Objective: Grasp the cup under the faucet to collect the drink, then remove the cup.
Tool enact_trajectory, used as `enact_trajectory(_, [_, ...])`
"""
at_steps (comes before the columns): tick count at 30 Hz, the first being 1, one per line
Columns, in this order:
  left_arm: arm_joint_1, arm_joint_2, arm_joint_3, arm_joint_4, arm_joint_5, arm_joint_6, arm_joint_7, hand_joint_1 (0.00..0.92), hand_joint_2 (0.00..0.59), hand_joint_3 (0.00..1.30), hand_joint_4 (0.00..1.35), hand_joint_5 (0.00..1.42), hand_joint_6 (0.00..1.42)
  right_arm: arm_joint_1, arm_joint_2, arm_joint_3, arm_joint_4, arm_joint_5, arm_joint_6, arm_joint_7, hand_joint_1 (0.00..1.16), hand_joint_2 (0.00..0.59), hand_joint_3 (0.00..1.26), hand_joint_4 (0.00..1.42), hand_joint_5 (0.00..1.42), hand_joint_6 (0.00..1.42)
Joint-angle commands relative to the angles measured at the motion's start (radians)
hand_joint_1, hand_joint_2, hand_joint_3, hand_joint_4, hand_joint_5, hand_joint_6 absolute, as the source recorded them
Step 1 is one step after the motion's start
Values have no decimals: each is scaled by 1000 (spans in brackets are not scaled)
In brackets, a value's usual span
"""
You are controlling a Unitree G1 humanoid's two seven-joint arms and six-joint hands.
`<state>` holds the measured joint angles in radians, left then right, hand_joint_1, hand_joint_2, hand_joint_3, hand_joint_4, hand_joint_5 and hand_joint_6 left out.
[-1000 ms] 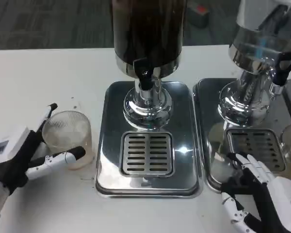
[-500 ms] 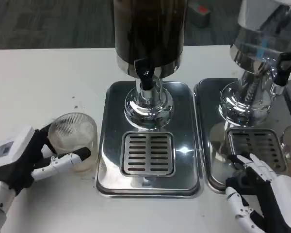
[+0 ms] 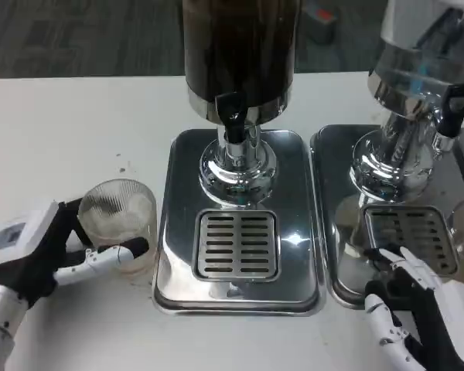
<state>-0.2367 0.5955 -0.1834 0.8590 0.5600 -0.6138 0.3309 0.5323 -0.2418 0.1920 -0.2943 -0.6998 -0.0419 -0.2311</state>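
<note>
A clear ribbed glass cup (image 3: 124, 220) stands on the white table just left of the steel drip tray (image 3: 236, 232). My left hand (image 3: 54, 251) wraps around the cup, a finger across its front and another behind it. The dark drink dispenser (image 3: 238, 54) rises over the tray, its black faucet (image 3: 232, 116) above the slotted grate (image 3: 237, 244). My right hand (image 3: 421, 309) hovers at the lower right by the second tray's front edge, fingers spread, holding nothing.
A second, clear dispenser (image 3: 417, 85) with a black tap stands on its own steel tray (image 3: 348, 255) at the right. A few small drips mark the table (image 3: 62, 131) near the cup.
My left hand has slid the cup a little to the right, closer to the drip tray, and its fingers have closed more around it. The right hand has shifted slightly sideways.
</note>
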Motion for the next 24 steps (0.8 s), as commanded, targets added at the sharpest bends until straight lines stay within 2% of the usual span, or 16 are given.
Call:
enact_trajectory(1, [-5,3,-21,7,22,12,22,199,43,449,443,666,1123,-4,1,-8,7,11,-12,-5,0,500,228,96,97,238])
enact_trajectory(6, [-3,1,-26,10,14,19,31,209,44,441,457,681,1143,-9,0,-10,10,16,-13,-4,0,514,228,96,97,232])
enact_trajectory(10, [3,-8,-13,20,-5,4,60,212,46,451,523,747,1224,-9,0,-9,10,16,-14,-4,0,507,228,96,97,232])
enact_trajectory(17, [4,-21,-4,48,-11,-30,140,261,90,594,707,934,1416,-9,4,-12,10,28,-8,0,0,500,228,100,97,231])
enact_trajectory(19, [6,-24,-6,47,-3,-25,170,293,97,639,764,985,1424,-9,5,-13,10,29,-8,0,1,499,228,102,97,231])
enact_trajectory(24, [15,-29,-2,46,1,-16,227,295,103,701,836,1052,1424,-11,10,-12,11,31,-7,-2,6,495,228,105,90,231])
